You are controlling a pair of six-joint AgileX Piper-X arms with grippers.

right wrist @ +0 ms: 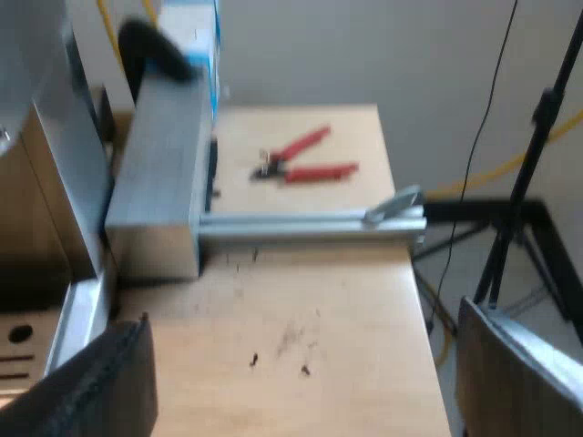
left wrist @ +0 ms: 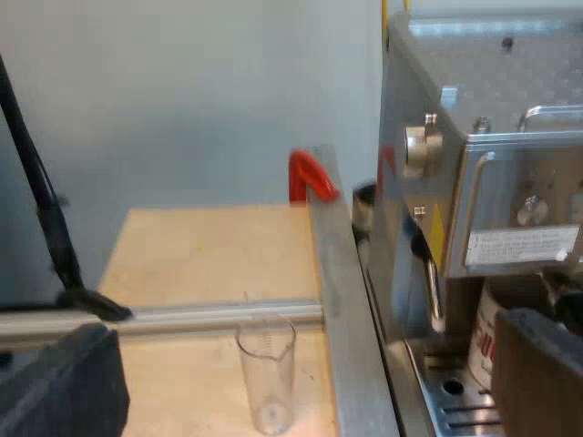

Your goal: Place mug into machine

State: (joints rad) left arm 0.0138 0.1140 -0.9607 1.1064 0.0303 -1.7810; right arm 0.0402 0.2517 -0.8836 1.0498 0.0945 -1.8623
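**Left gripper** [left wrist: 305, 378]: jaws spread wide, nothing held. One dark finger [left wrist: 64, 387] hangs over the table, the other at the machine's front.

**Measuring glass** [left wrist: 266, 373]: clear and upright. It stands on the table between the spread fingers, just beside a rail.

**Mug** [left wrist: 485, 337]: white with red print. It sits under the front of the espresso machine [left wrist: 474, 127], at the perforated drip tray [left wrist: 453, 401].

**Right gripper** [right wrist: 305, 364]: jaws equally wide apart and holding nothing, over bare tabletop.

**Surface:**
- The wooden tabletop [left wrist: 209, 255] is pale, with a few dark specks under the right gripper.
- Aluminium rails [left wrist: 228, 319] lie across it and along the machine's side.
- A grey metal block [right wrist: 159, 182] stands at one rail's end.
- Red-handled pliers [right wrist: 305, 162] lie flat beyond that rail.
- A red hooked piece [left wrist: 310, 177] sits at the far end of the rail beside the machine.

**Room:**
- The wall [left wrist: 182, 91] is plain and pale.
- A black stand [right wrist: 528, 200] is set off the table's edge.
- A yellow cable [right wrist: 492, 173] runs behind the stand.

**Hidden or unclear:**
- The near finger covers much of the mug, so its handle and base are unseen. Whether that finger touches it cannot be told.
- The machine is cut off at the picture's right edge.
- The print on the machine's label [left wrist: 519, 246] is unreadable.
- A black shape [right wrist: 150, 45] on top of the metal block cannot be identified.
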